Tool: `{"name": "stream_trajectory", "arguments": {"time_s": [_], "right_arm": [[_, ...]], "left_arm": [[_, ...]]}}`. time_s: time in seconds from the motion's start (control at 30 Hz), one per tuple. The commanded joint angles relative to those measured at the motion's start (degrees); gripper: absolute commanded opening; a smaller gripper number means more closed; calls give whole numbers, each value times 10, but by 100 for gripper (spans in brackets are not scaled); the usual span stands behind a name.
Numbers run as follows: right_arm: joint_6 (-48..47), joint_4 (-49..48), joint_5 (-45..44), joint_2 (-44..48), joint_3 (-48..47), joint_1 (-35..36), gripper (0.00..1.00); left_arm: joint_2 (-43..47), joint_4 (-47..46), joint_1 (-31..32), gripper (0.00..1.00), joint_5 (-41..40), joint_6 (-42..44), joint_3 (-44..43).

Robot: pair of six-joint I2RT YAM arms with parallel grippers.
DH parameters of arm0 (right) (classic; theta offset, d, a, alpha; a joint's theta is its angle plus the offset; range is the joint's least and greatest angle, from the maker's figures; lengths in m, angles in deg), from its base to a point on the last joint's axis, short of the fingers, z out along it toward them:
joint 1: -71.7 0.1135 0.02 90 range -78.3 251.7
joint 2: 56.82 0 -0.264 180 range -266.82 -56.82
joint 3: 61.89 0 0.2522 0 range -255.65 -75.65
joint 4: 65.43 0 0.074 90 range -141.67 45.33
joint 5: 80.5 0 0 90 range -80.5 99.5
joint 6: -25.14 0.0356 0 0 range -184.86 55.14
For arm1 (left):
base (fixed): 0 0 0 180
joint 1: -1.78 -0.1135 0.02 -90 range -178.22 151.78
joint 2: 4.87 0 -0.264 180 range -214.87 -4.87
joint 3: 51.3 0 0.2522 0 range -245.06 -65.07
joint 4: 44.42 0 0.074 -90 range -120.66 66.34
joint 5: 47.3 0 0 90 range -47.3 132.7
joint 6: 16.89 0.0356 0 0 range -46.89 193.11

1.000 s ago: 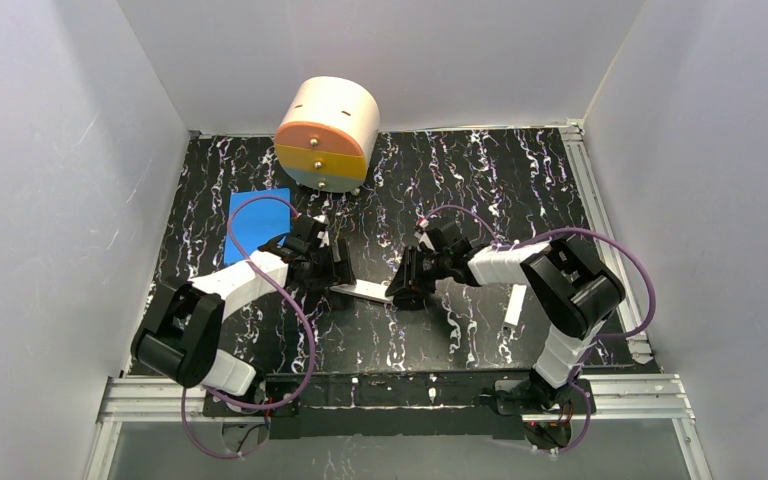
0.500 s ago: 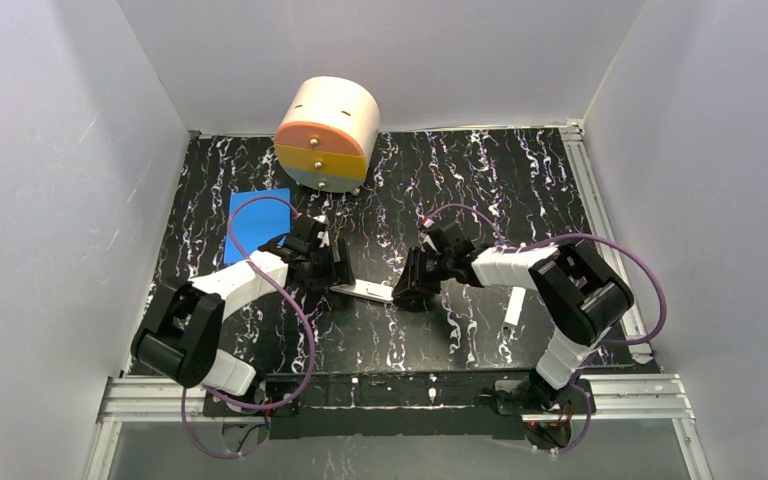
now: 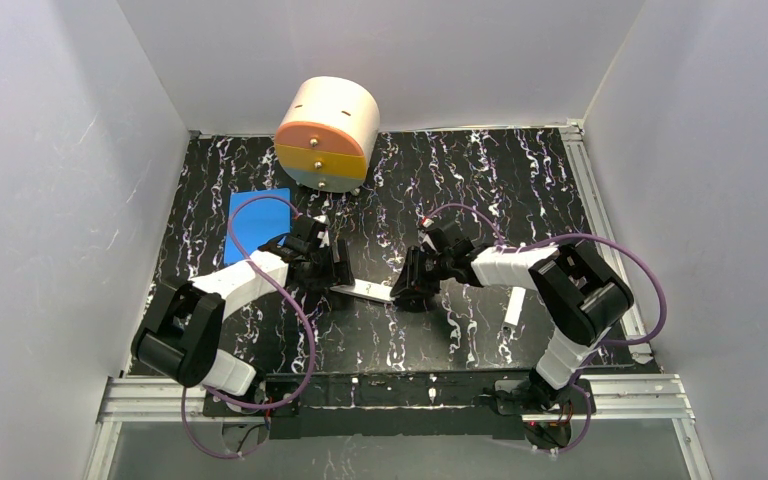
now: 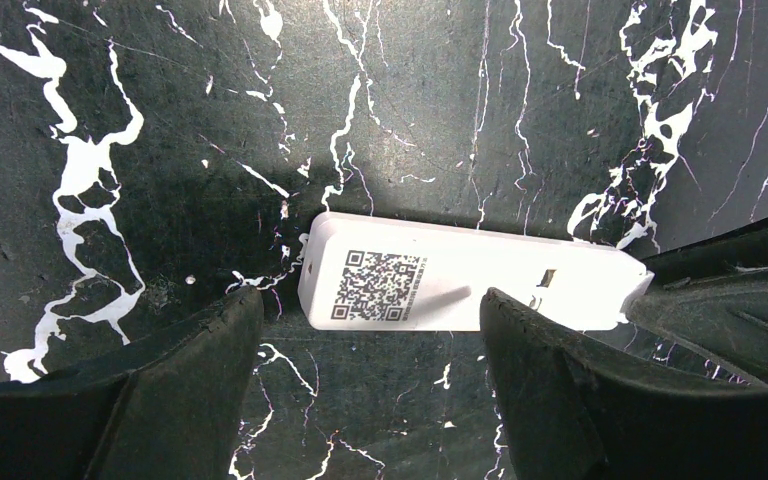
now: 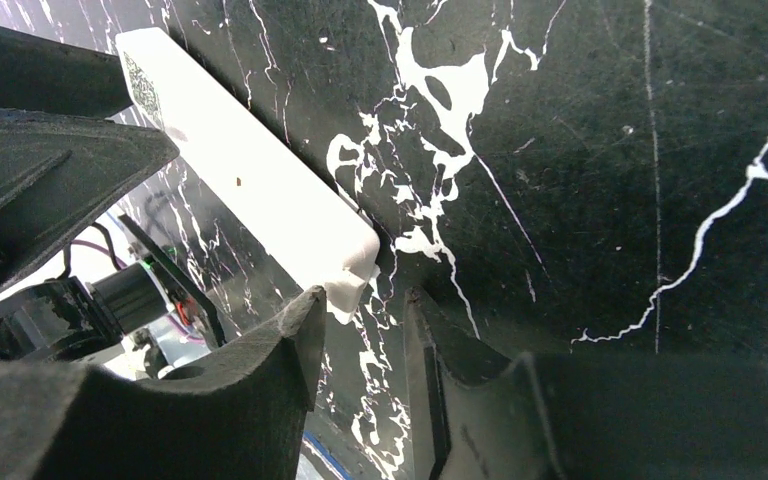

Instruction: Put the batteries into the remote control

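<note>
Black marble-patterned tabletop, enclosed by plain white walls.

Top external view. Listed at the back: a round drawer unit with orange, yellow and blue fronts. A blue mat lies left of centre and a loose white bar lies to the right. The remote control is laid flat at mid-table, between the left gripper at one end and the right gripper at the other. The two-ended approach is judged to serve for steadying the handset while its back is worked.

Left wrist view. The remote control is shown back-up, its QR label uppermost, presumably so that the battery bay can be reached. The left gripper is spread wide and empty. Its fingers stand to either side of the labelled half, and the handset lies just beyond the tips.

Right wrist view. The right gripper is set to a narrow gap with nothing clamped. The handset's far end sits at the mouth of that gap, just beside one fingertip. Whether contact is made cannot be judged at this angle.

Batteries: not made out in any view.
</note>
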Motion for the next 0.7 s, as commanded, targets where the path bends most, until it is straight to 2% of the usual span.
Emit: {"name": "stream_trajectory", "arguments": {"time_s": [0.0, 0.67], "right_arm": [[-1, -13, 11, -4, -18, 3, 44], [5, -7, -22, -43, -36, 18, 44]], "left_arm": [[-15, 24, -2, 77, -7, 11, 0], [-26, 22, -3, 77, -3, 14, 0]]}}
